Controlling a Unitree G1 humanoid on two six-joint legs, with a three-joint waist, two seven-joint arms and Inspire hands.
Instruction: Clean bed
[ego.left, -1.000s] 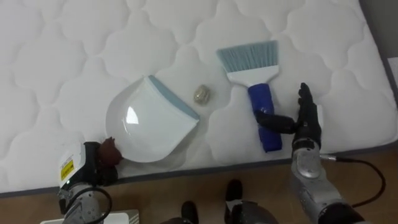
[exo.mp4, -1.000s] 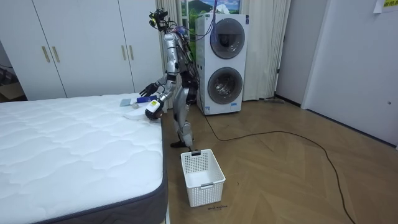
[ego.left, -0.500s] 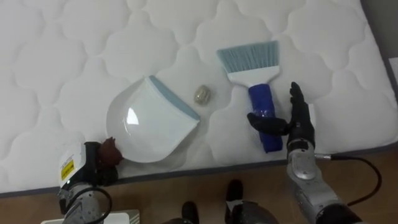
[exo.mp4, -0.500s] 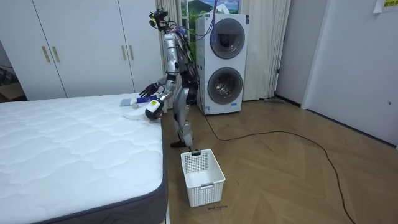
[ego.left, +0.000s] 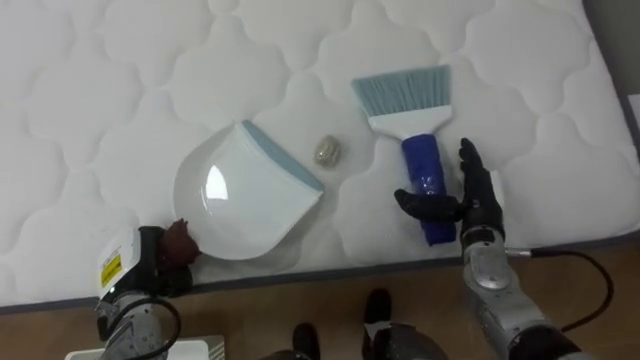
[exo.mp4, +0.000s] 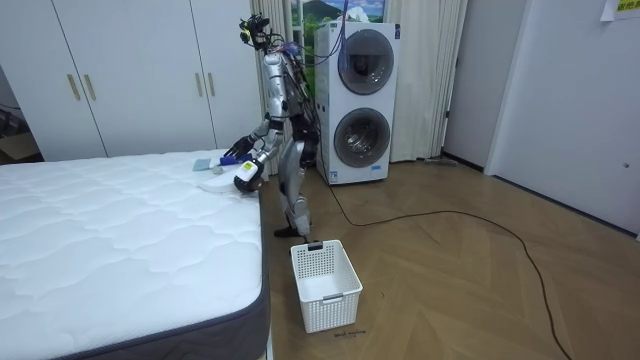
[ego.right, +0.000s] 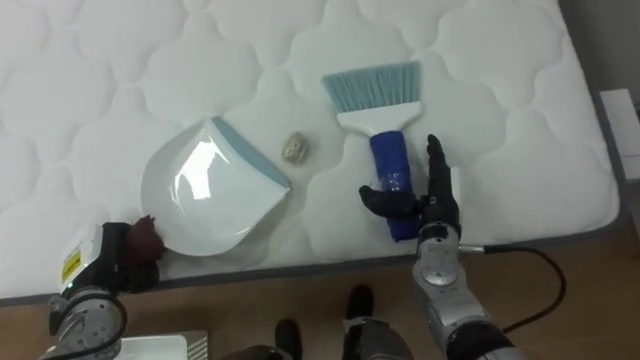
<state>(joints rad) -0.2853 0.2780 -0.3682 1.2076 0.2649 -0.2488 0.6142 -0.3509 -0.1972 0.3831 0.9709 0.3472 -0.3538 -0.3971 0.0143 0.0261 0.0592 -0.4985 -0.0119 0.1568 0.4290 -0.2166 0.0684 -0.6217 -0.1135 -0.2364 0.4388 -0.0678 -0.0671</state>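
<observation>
A brush lies on the white quilted bed (ego.left: 100, 80), its blue handle (ego.left: 424, 185) towards me and its pale blue bristles (ego.left: 402, 92) away. My right hand (ego.left: 478, 205) rests open just right of the handle, fingers straight, thumb reaching across the handle's near end. Left of the brush sits a small beige crumpled lump (ego.left: 326, 151), close to the blue-grey lip of a white dustpan (ego.left: 240, 195). My left hand (ego.left: 150, 262) is at the dustpan's near left rim by the bed's edge, with a small brown thing (ego.left: 178, 238) against it.
In the room view I stand bent over the bed's far corner (exo.mp4: 245, 190). White wardrobes (exo.mp4: 140, 80) are behind the bed, and a stacked washer and dryer (exo.mp4: 360, 100) behind me. A white basket (exo.mp4: 325, 285) stands on the wooden floor near the bed's side.
My right hand has moved left, closing in on the brush handle until its thumb lies over it. The brush, lump, dustpan and left hand have stayed put.
</observation>
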